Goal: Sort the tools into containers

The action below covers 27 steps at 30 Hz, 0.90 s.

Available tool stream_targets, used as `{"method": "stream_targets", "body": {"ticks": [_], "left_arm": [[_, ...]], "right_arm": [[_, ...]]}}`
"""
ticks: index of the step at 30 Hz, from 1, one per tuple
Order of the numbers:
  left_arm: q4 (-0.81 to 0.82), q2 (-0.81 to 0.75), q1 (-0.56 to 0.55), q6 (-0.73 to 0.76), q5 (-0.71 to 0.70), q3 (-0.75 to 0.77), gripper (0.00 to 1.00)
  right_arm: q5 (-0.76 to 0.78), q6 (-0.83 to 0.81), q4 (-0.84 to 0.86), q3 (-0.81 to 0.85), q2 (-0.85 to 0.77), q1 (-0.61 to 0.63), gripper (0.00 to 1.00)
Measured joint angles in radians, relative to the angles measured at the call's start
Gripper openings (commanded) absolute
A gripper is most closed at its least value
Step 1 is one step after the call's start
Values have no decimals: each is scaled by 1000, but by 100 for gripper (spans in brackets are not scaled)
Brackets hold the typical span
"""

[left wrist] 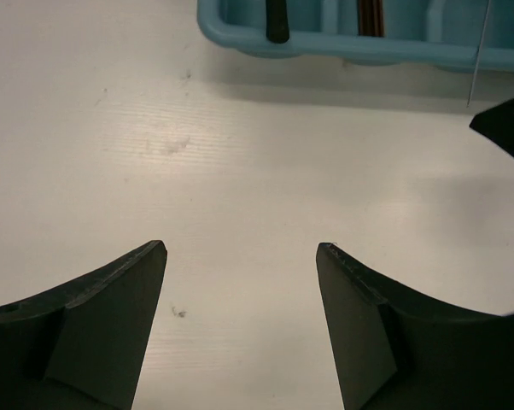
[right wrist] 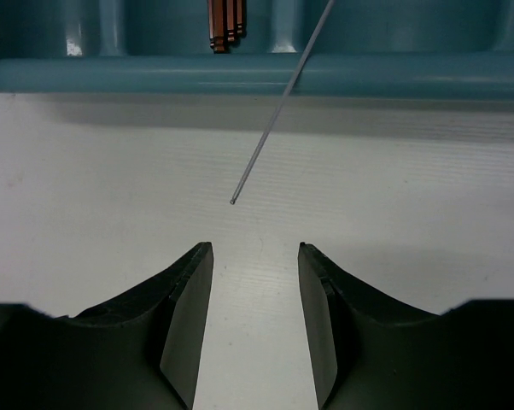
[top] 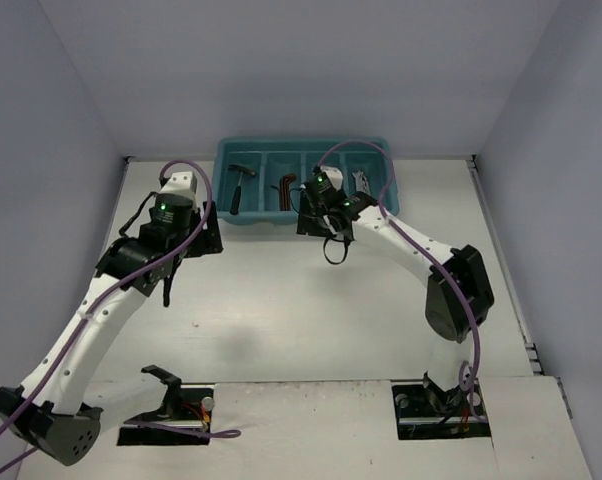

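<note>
The teal tray point(top: 303, 150) stands at the back of the table. A black-handled hammer point(top: 239, 185) lies in its leftmost compartment, dark reddish hex keys point(top: 286, 188) in the second, and a silver wrench point(top: 361, 181) in the rightmost. A driver's thin steel shaft point(right wrist: 278, 107) leans out over the tray's front rim point(right wrist: 112, 75); its handle is out of view. My right gripper point(right wrist: 255, 248) is open and empty just in front of the rim, the shaft tip ahead of it. My left gripper point(left wrist: 242, 246) is open and empty over bare table by the tray's front left corner point(left wrist: 219, 30).
The hammer handle point(left wrist: 277, 21), the hex keys point(left wrist: 372, 15) and the shaft point(left wrist: 479, 51) show at the top of the left wrist view. Part of the right gripper point(left wrist: 509, 128) shows at its right edge. Grey walls enclose the white table.
</note>
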Motion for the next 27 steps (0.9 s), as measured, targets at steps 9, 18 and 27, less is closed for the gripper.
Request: {"method": "stream_targets", "body": {"ticks": [9, 18, 27], "left_arm": [[-88, -103, 7, 33, -36, -31, 69], [-99, -109, 12, 59, -43, -31, 69], [-99, -105, 12, 63, -42, -31, 69]], "right_arm": [[65, 42, 7, 116, 137, 11, 36], [130, 72, 13, 110, 158, 9, 0], [145, 54, 14, 20, 88, -27, 1]]}}
